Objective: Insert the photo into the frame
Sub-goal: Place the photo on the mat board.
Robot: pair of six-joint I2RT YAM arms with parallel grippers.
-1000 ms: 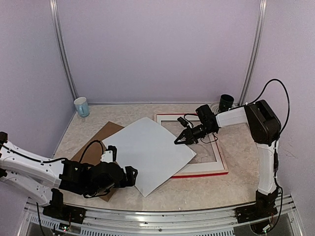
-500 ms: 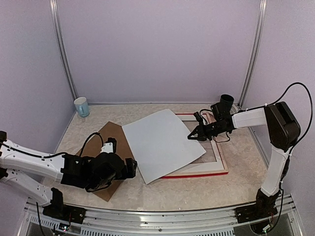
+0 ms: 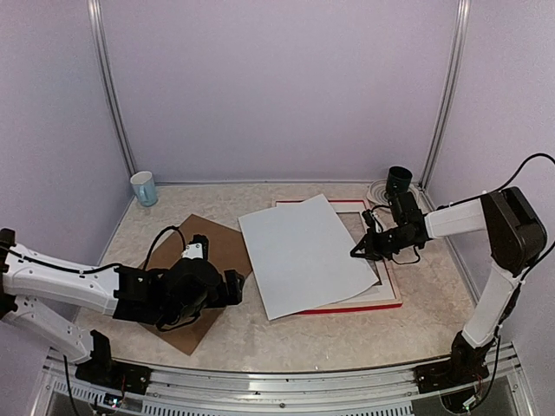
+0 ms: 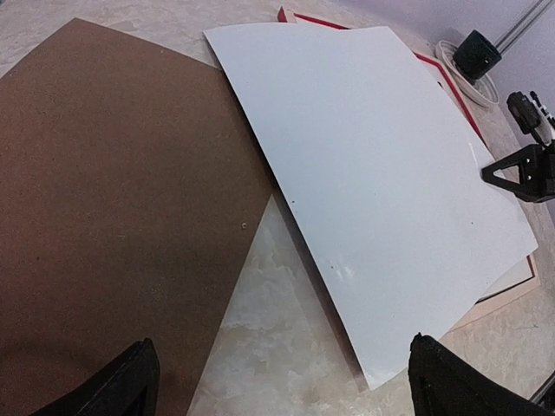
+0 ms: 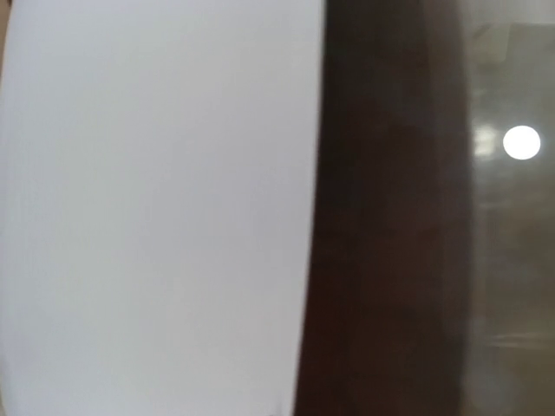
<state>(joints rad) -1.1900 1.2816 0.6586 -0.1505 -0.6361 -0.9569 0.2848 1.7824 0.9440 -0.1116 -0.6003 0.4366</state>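
The marbled surface (image 3: pixel 286 342) carried a brown board (image 3: pixel 215 244) lying flat at about 8 o'clock. A red frame (image 3: pixel 347 308) lay flat at about 3 o'clock. The photo (image 3: pixel 303 251), white side up, lay skewed across the frame's 9 o'clock part. Its 7 o'clock corner reached past the frame over bare surface, and its edge met the board's. A pale cup (image 3: pixel 144 188) stood at 10 o'clock. A dark cup (image 3: pixel 399 180) stood at 1 o'clock, beside a white coil (image 3: pixel 378 191).
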